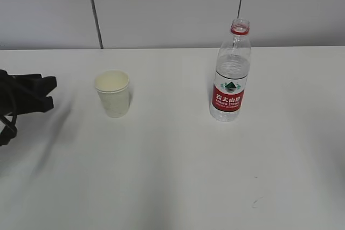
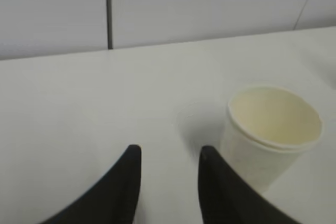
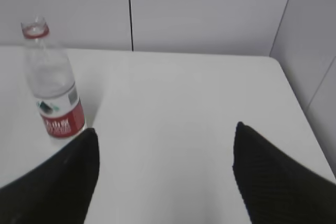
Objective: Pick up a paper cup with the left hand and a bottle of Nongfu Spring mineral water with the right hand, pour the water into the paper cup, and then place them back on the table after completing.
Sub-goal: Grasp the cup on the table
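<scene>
A cream paper cup stands upright on the white table, left of the middle. The Nongfu Spring bottle, clear with a red label and no cap, stands upright to the right. My left gripper is at the left edge, apart from the cup. In the left wrist view my left gripper is open over bare table, and the cup stands just right of its right finger. My right gripper is wide open and holds nothing. The bottle stands beyond its left finger.
A grey panelled wall runs behind the table's far edge. In the right wrist view the table's right edge lies close to a side wall. A small dark mark is on the tabletop near the front.
</scene>
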Controlling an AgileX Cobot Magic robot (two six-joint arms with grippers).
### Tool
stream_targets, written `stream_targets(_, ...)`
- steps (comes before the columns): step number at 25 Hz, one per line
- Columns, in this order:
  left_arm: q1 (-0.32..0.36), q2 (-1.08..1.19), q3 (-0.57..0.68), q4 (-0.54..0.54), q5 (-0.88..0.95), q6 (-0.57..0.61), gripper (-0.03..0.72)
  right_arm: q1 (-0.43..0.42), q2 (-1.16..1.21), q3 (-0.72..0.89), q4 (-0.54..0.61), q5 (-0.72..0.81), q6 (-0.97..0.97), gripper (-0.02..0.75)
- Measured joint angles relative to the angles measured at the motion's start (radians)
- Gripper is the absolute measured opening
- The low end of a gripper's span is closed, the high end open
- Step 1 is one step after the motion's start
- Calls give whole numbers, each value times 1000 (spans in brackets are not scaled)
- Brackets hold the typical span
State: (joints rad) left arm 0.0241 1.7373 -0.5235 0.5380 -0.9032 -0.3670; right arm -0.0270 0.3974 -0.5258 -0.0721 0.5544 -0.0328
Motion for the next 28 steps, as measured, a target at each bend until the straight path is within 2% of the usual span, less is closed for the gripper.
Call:
stream_targets(4, 0, 56, 0, 65, -29, 0, 249, 0, 159, 0, 0, -281, 2, 587)
stream_targets(7, 0, 100, 0, 81, -72, -1, 293, 0, 272, 0, 0, -417, 9, 587)
stream_targets(15, 0, 223, -1, 153, -218, 3, 569, 0, 509, 0, 0, -712, 69, 587)
stream_targets(21, -2, 295, -12, 158, -233, 61, 599, 0, 630, 0, 0, -856, 91, 587)
stream_targets(25, -47, 313, -44, 147, -234, 99, 599, 0, 669, 0, 0, -919, 93, 587)
stream_targets(28, -96, 342, -82, 100, -240, 112, 599, 0, 678, 0, 0, -938, 105, 587)
